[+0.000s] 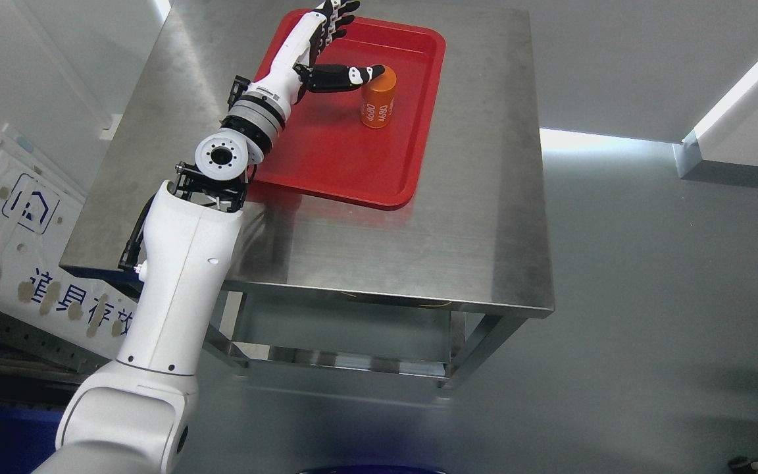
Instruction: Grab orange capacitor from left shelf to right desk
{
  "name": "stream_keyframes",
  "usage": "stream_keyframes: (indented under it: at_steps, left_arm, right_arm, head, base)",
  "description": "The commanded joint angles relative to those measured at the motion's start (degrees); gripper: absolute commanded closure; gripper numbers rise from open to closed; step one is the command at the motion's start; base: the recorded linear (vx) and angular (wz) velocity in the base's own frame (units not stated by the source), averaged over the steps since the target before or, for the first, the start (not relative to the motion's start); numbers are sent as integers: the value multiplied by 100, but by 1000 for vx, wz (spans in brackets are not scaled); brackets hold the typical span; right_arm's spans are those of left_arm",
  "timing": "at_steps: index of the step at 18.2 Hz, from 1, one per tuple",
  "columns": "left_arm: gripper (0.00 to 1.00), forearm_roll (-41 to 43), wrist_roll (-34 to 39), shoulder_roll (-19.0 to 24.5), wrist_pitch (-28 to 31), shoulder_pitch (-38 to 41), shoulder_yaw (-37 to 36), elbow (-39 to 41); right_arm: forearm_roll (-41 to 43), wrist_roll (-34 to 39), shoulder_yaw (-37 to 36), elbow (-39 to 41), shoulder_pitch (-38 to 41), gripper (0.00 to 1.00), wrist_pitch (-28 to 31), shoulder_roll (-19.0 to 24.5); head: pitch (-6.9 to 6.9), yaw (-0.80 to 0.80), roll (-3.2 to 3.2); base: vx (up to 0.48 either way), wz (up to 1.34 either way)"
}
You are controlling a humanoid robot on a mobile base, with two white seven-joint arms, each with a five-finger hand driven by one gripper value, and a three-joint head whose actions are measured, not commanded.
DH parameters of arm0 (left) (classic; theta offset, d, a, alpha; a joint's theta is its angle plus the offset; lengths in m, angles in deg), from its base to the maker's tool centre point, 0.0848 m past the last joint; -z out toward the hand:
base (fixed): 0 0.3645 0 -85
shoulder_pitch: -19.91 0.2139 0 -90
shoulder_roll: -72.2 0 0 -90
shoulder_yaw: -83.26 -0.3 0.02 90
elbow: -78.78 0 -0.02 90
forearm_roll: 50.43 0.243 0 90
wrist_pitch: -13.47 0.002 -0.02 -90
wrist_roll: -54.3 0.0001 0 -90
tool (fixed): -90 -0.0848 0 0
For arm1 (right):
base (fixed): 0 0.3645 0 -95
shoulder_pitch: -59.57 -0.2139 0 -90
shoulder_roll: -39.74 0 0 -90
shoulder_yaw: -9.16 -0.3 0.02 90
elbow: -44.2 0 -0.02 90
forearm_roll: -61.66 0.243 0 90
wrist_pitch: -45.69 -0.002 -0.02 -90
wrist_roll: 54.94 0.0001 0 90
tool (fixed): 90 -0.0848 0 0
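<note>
An orange cylindrical capacitor (378, 97) with white print stands upright in a red tray (353, 164) on a steel table. My left hand (346, 43) reaches over the tray from the lower left, fingers spread and open. Its thumb tip (374, 71) touches the capacitor's top left edge, while the other fingers (339, 14) point away toward the tray's far rim. Nothing is grasped. My right arm does not show.
The steel table (471, 217) has bare surface to the right of and in front of the tray, with a lower shelf beneath. A white panel with blue print (17, 243) leans at the left. Grey floor lies to the right.
</note>
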Motion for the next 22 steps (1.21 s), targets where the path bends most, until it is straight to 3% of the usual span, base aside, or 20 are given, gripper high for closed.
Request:
stream_keyframes:
  at_steps: [1, 8, 11, 14, 16, 20, 22]
  left_arm:
    - [3, 9, -38, 95, 36, -173, 509, 101]
    - [0, -183, -47, 95, 106, -68, 2415, 435]
    - [0, -832, -38, 95, 754, 484, 2900, 1538]
    - [0, -993, -29, 95, 819, 1082, 2954, 2157]
    - [0, -1028, -29, 95, 574, 1355, 2997, 2176]
    - [0, -1019, 32, 95, -664, 1926, 2621, 2176]
    - [0, -1019, 41, 95, -947, 2261, 2549, 2176]
  right_arm:
    - [0, -4, -62, 132, 194, 0, -7, -100]
    - [0, -4, -62, 132, 194, 0, -7, -100]
    - [0, -4, -62, 132, 194, 0, -7, -100]
    - [0, -4, -70, 132, 194, 0, -7, -100]
    - [0, -4, -62, 132, 194, 0, -7, -100]
    - [0, -4, -70, 132, 194, 0, -7, -100]
    - [0, -4, -62, 132, 194, 0, -7, -100]
  head:
    - [0, 0, 0]
    - [0, 0, 0]
    - [0, 0, 0]
    - [0, 0, 0]
    - [0, 0, 0]
    - [0, 0, 0]
    - [0, 0, 0]
  base:
    - [0, 0]
    - [0, 0]
    - [0, 0]
    - [0, 0]
    - [0, 0]
    - [0, 0]
    - [0, 0]
